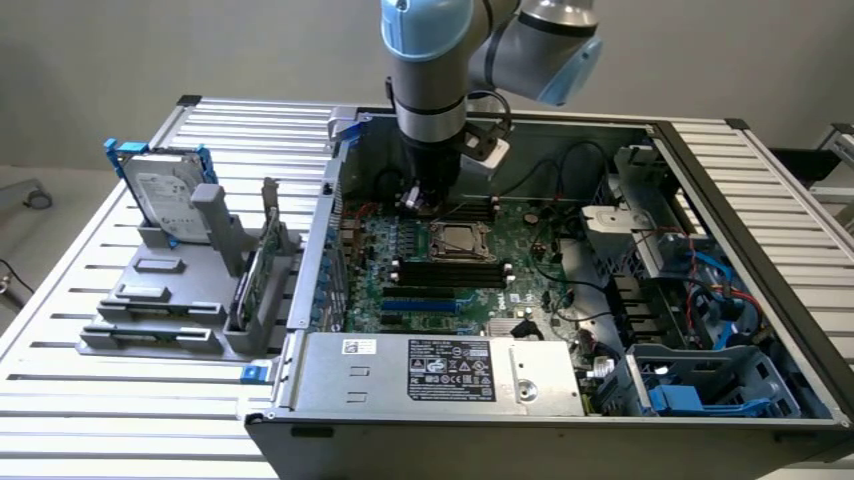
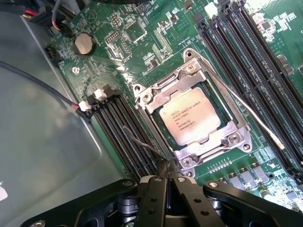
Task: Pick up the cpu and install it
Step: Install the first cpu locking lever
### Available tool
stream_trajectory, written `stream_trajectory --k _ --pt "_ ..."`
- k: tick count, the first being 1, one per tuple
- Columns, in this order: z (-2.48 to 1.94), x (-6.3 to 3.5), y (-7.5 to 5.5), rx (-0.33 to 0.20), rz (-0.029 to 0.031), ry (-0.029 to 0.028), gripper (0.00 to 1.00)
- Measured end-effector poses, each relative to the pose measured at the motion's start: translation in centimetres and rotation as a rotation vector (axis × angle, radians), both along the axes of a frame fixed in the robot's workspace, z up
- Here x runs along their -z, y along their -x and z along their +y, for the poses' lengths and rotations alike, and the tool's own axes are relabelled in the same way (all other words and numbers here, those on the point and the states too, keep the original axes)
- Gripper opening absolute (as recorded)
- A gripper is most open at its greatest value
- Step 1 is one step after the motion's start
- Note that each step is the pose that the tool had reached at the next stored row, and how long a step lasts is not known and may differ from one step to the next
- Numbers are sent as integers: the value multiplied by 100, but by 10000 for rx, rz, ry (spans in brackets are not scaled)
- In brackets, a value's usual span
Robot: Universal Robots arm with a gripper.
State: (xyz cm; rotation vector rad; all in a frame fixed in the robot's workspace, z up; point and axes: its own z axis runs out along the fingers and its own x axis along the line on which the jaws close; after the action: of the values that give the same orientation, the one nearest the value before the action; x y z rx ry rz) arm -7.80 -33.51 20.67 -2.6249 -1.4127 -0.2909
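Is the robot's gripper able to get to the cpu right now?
Probably yes: the cpu lies bare in its socket, nothing over it, and the shut gripper hangs just beside the socket's edge.

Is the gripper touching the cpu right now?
Apart. The wrist view shows the cpu bare in its socket, and the shut gripper ends short of it, at the socket's frame.

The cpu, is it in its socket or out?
In: the cpu lies flat within the socket frame on the green motherboard.
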Motion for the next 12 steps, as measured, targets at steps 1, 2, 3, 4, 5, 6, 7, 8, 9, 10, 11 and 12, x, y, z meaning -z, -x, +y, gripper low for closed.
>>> stream_trajectory --k 1,2,3,4,5,6,7,8,9,10,11,12 --pt "0 0 0 4 77 0 11" --pt "2 0 -1 6 139 0 11" --pt "3 -1 -2 7 188 0 11" --pt "5 0 -5 7 221 0 11" --pt "6 0 -7 6 241 0 11" --pt "9 0 -11 7 256 0 11" --pt "11 0 -15 7 265 0 11" --pt "13 0 -19 7 271 0 11" --pt "16 0 -23 7 275 0 11" --pt "18 0 -27 7 278 0 11" --pt "19 0 -31 7 280 1 11" --pt "20 0 -35 6 280 1 11"
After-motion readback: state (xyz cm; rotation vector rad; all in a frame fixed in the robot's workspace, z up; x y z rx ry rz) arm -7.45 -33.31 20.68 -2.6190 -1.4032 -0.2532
